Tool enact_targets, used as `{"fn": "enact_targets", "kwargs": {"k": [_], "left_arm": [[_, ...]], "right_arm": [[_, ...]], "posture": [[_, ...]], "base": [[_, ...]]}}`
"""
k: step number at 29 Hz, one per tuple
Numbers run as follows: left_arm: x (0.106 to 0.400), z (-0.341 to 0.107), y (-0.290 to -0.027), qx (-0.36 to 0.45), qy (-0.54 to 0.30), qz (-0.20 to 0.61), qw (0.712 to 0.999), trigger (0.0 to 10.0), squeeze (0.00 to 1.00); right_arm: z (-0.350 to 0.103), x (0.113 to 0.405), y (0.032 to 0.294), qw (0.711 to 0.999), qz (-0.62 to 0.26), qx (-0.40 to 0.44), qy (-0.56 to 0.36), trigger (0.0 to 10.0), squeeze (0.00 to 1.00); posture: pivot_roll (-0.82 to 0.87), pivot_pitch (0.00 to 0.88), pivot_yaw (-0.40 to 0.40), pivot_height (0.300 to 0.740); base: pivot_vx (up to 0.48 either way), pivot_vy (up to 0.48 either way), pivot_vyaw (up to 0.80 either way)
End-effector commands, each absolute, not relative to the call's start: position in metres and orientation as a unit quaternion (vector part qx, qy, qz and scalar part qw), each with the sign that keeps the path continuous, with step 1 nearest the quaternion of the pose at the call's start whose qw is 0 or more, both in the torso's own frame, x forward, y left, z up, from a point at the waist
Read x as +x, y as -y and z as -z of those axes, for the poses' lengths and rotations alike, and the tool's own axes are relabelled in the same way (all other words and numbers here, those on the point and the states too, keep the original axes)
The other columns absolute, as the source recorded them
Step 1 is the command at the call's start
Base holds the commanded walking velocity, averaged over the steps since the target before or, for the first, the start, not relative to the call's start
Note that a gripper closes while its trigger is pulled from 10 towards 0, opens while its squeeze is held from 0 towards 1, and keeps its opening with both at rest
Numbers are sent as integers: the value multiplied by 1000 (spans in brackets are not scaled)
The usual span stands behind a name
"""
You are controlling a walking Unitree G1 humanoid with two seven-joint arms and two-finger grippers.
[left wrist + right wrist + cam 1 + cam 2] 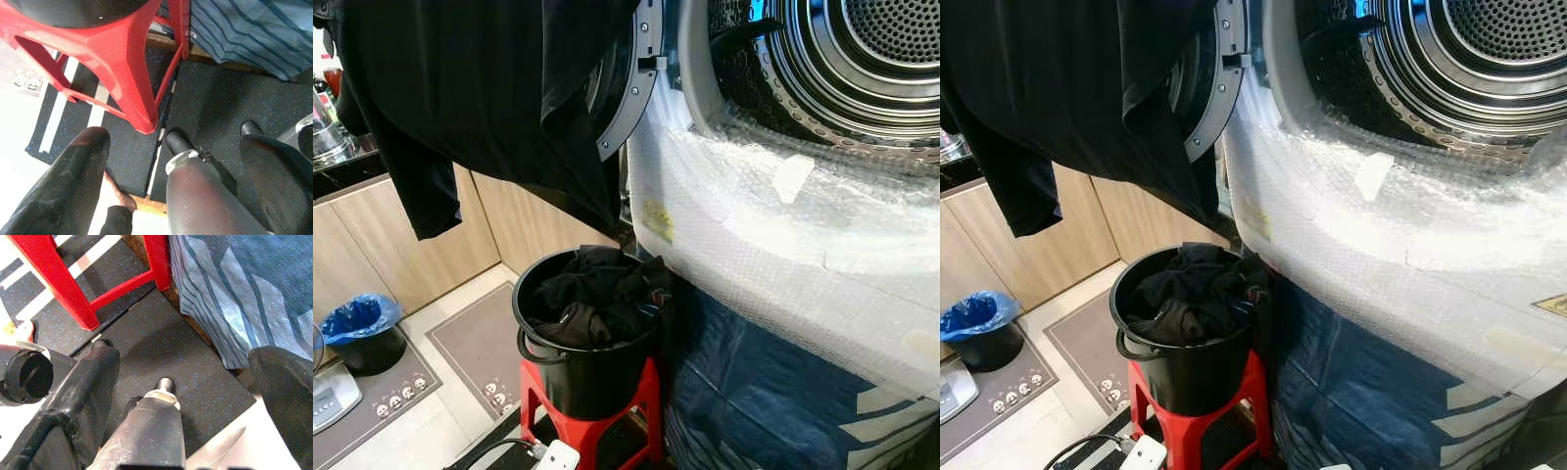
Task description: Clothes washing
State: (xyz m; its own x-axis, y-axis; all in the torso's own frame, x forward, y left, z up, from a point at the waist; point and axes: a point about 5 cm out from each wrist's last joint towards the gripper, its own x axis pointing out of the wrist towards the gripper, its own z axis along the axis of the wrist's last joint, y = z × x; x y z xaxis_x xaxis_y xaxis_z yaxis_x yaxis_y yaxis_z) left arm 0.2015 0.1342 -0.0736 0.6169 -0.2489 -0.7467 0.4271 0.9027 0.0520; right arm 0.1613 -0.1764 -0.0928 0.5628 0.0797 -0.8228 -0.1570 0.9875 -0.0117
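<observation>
Black bucket (582,377) on red stool (641,416), just beside washing machine (783,245); heaped to the rim with dark clothes (597,294). Black garment (480,88) hanging high, draped over open round door (631,83), lower edge above bucket. Drum (852,59) open, perforated metal, no clothes visible inside. Bubble wrap (754,255) over machine front; blue striped sheet (764,392) below it. Small bin (367,338) with blue liner near wooden cabinets (382,235). Dark speckled mat (215,112) under stool legs. Left gripper (181,166) hanging low beside stool, fingers spread wide, holding nothing. Right gripper (195,401) likewise low over mat near sheet, fingers spread, empty.
</observation>
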Motion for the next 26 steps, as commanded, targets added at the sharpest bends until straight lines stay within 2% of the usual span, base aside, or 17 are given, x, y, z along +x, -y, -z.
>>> {"fn": "enact_targets", "kwargs": {"k": [1, 2, 10, 11, 17, 23, 24, 25, 26], "left_arm": [[198, 76, -139, 116, -405, 182, 888, 10000, 0], [198, 76, -139, 116, -405, 182, 888, 10000, 0], [199, 76, -141, 111, -408, 178, 889, 10000, 0], [199, 76, -140, 102, -406, 179, 890, 10000, 1000], [200, 74, -140, 96, -398, 185, 894, 10000, 1000], [212, 66, -143, 96, -361, 170, 912, 10000, 1000], [214, 64, -143, 90, -354, 171, 915, 10000, 1000], [214, 64, -143, 90, -354, 171, 915, 10000, 1000], [216, 62, -143, 88, -346, 174, 918, 10000, 937]], "right_arm": [[92, 163, 174, 884, -71, -38, -461, 10000, 59], [92, 164, 173, 884, -72, -38, -461, 10000, 0], [91, 166, 173, 886, -72, -35, -457, 10000, 0], [91, 166, 173, 886, -72, -33, -456, 10000, 1000], [91, 166, 175, 888, -70, -34, -453, 10000, 1000], [84, 177, 179, 901, -64, -26, -428, 10000, 1000], [83, 179, 180, 905, -62, -28, -420, 10000, 925], [83, 179, 180, 905, -62, -28, -420, 10000, 925], [81, 182, 181, 908, -60, -26, -413, 10000, 682]], "posture": [[-64, 0, 55, 740], [-64, 0, 55, 740], [-66, 0, 53, 740], [-67, 0, 53, 740], [-69, 0, 54, 740], [-73, 0, 57, 740], [-74, 0, 59, 740], [-74, 0, 59, 740], [-74, 0, 59, 740]], "base": [[0, 0, 0], [0, 0, 0], [0, 0, 0], [0, 0, 0], [0, 0, 0], [0, 0, 0], [0, 0, 0], [0, 0, 0], [0, 0, 0]]}}
